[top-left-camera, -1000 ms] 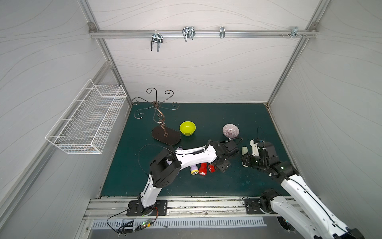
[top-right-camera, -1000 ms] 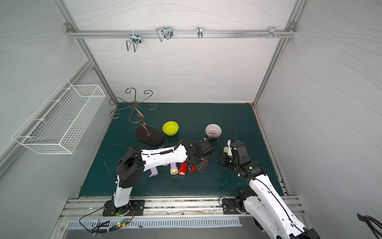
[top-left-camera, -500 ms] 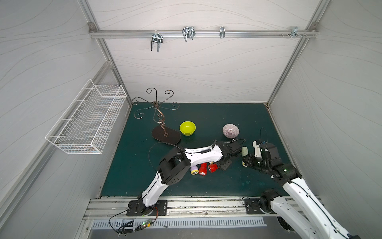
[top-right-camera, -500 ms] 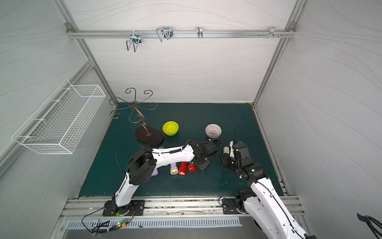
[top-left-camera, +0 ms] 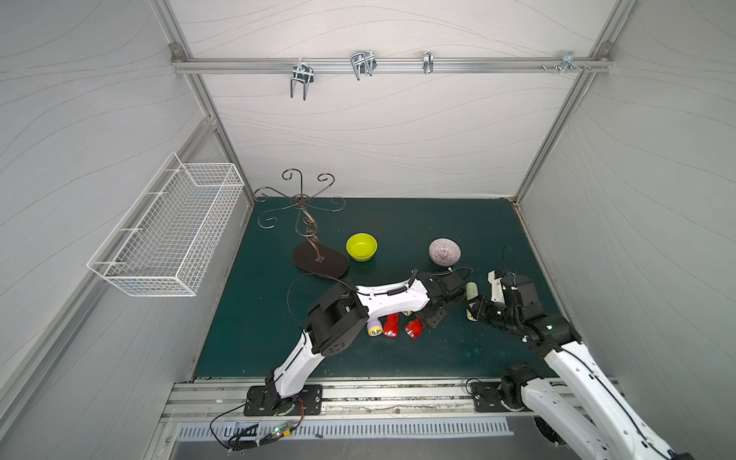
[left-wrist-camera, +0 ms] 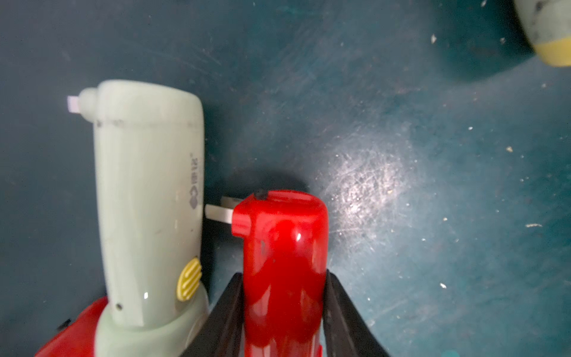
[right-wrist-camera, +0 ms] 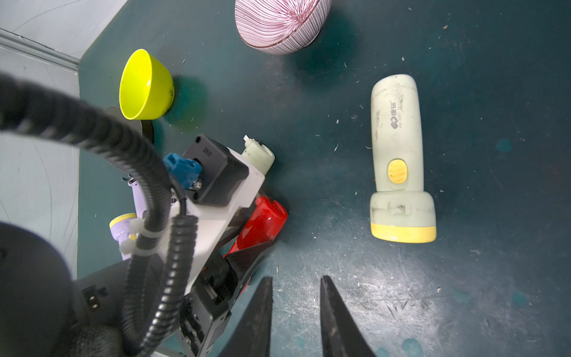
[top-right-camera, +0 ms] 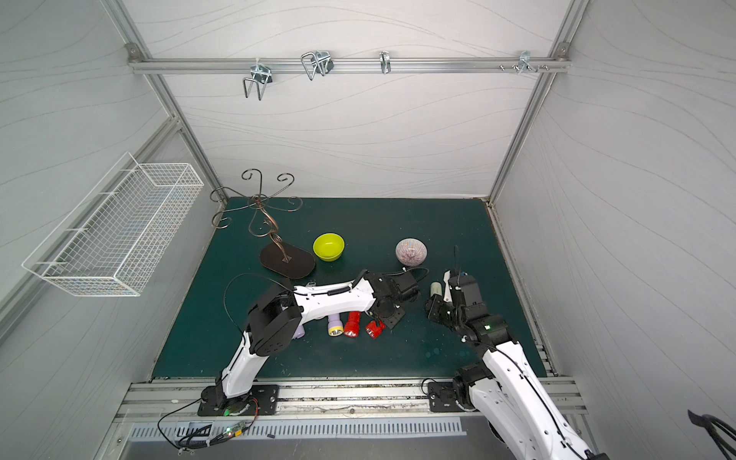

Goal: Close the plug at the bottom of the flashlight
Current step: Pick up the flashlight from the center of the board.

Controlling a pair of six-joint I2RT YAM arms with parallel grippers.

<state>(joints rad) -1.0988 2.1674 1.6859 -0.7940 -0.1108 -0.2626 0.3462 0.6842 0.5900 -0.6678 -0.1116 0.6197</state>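
My left gripper (left-wrist-camera: 284, 278) is shut on a red flashlight (left-wrist-camera: 284, 247), one black finger on each side of its body. A white plug prong (left-wrist-camera: 219, 213) sticks out sideways from the flashlight's bottom end. A pale green flashlight (left-wrist-camera: 148, 201) lies right beside it, its own prong out too. In both top views this red flashlight (top-left-camera: 413, 327) (top-right-camera: 375, 328) lies on the green mat under the left gripper (top-left-camera: 432, 316). My right gripper (right-wrist-camera: 296, 278) (top-left-camera: 474, 310) hovers open over bare mat, holding nothing. Another pale green flashlight (right-wrist-camera: 398, 154) with a yellow head lies just beyond it.
A second red flashlight (top-left-camera: 391, 324) and a lilac one (top-left-camera: 374, 328) lie left of the held one. A yellow bowl (top-left-camera: 361, 247), a striped bowl (top-left-camera: 445, 251) and a metal hook stand (top-left-camera: 320, 261) sit further back. A wire basket (top-left-camera: 167, 235) hangs on the left wall.
The left gripper's jaws have closed onto the red flashlight. The right gripper's jaws have parted a little and the right arm has shifted slightly.
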